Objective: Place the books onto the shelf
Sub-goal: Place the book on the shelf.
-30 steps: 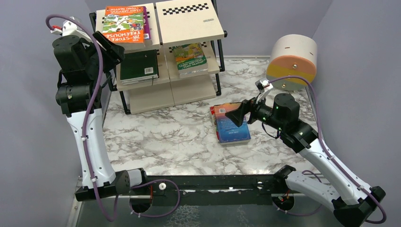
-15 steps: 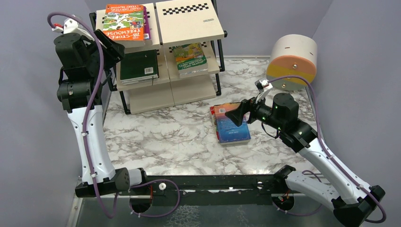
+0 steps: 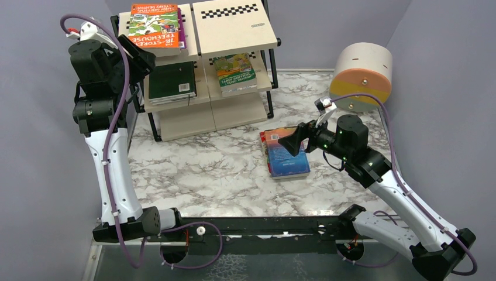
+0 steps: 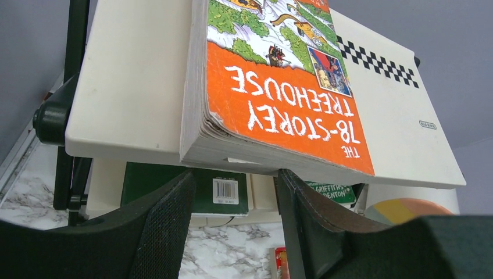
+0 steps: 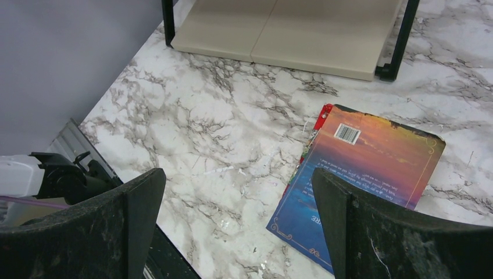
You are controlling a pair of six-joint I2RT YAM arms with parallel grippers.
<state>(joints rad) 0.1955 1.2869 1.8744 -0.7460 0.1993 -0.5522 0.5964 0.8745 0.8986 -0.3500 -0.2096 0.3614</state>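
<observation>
The shelf [image 3: 234, 35] stands at the back of the table. An orange book [image 3: 155, 26] lies on its top board, a dark green book [image 3: 171, 82] and a green cartoon book [image 3: 235, 71] on the middle tier. My left gripper [image 3: 135, 58] is open just below the orange book's near edge [image 4: 279, 87], with nothing between its fingers [image 4: 163, 232]. A blue-and-orange book [image 3: 285, 153] lies on a red one on the marble table. My right gripper [image 3: 292, 140] hangs open above that blue book [image 5: 372, 168], apart from it.
A round beige-and-orange drum [image 3: 361, 76] sits at the back right. Grey walls close in on both sides. The shelf's bottom board [image 5: 290, 35] carries nothing. A black rail [image 3: 251, 225] runs along the near edge.
My left arm has shifted slightly by the shelf's left corner, and the orange book lies a little farther back on the top board. The right arm has not moved.
</observation>
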